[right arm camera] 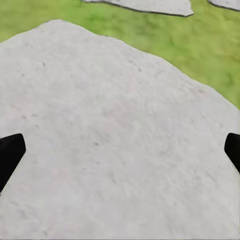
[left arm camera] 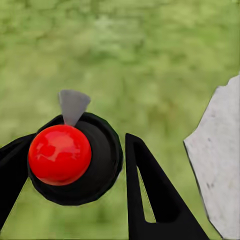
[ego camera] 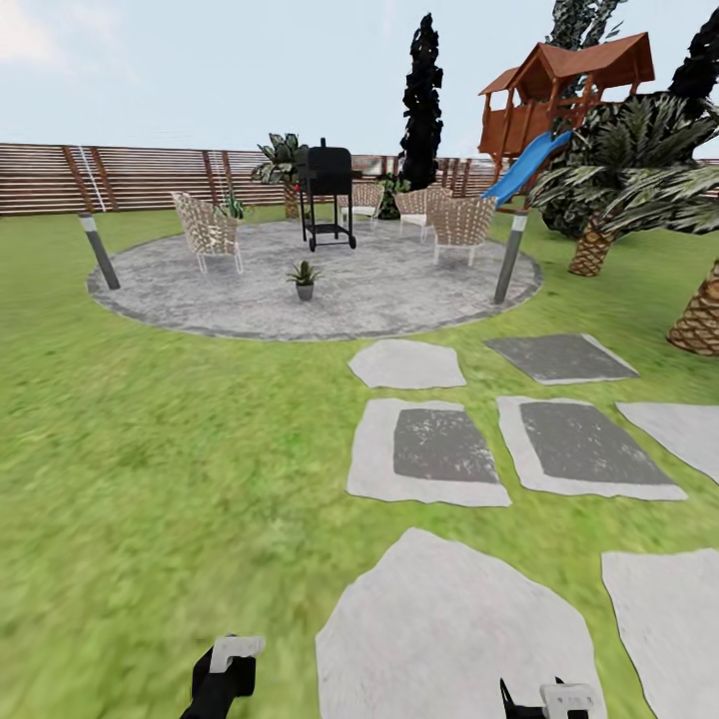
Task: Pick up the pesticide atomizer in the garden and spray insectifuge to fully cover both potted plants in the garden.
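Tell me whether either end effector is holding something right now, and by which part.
The left end effector grips a black round object with a red ball by its sides; the right end effector is open and empty.

One potted plant (ego camera: 304,279): small green rosette, upright in a grey pot, on the round grey patio (ego camera: 399,290) toward its near edge. Second leafy plant (ego camera: 233,207) behind the left wicker chair; pot hidden. Lawn (ego camera: 150,449) surrounds the patio; slatted fence (ego camera: 130,178) behind.
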